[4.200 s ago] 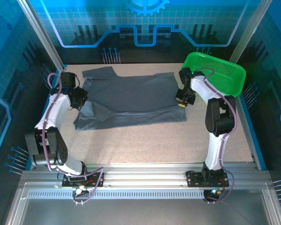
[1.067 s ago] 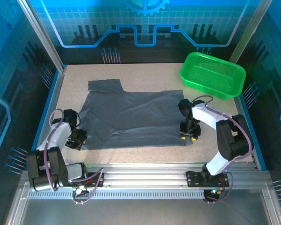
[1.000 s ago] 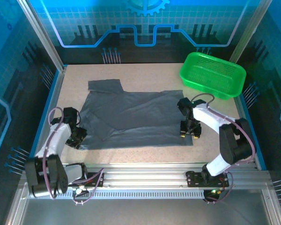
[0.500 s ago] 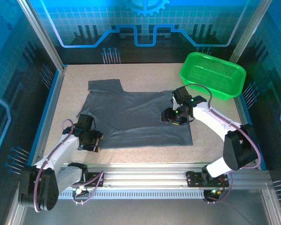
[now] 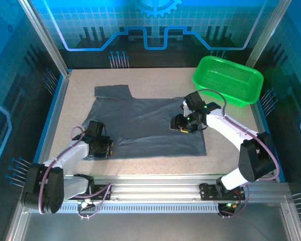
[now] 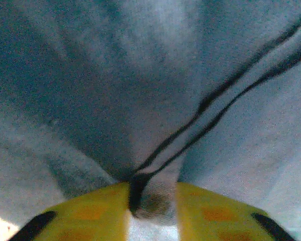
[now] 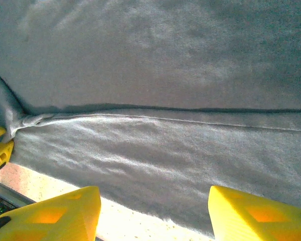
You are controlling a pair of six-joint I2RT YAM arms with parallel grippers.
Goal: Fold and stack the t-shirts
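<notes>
A dark slate-grey t-shirt [image 5: 145, 125] lies spread flat across the middle of the table, one sleeve pointing to the far left. My left gripper [image 5: 103, 148] sits low at the shirt's near-left corner. In the left wrist view its yellow fingers [image 6: 90, 216] are closing on a bunched fold of the grey fabric [image 6: 155, 201]. My right gripper [image 5: 182, 125] hovers over the right part of the shirt. In the right wrist view the right gripper [image 7: 151, 197] is open, its fingers wide apart above the shirt's hem [image 7: 140, 165], holding nothing.
A bright green mesh basket [image 5: 228, 80] stands at the far right corner, apart from the shirt. Bare speckled tabletop [image 5: 155, 168] runs along the near edge and the left side. Blue frame rails border the table.
The right gripper let go at the shirt's near-right corner and moved up and left over the cloth. The left gripper came down toward the near edge and a little to the right, to the near-left corner.
</notes>
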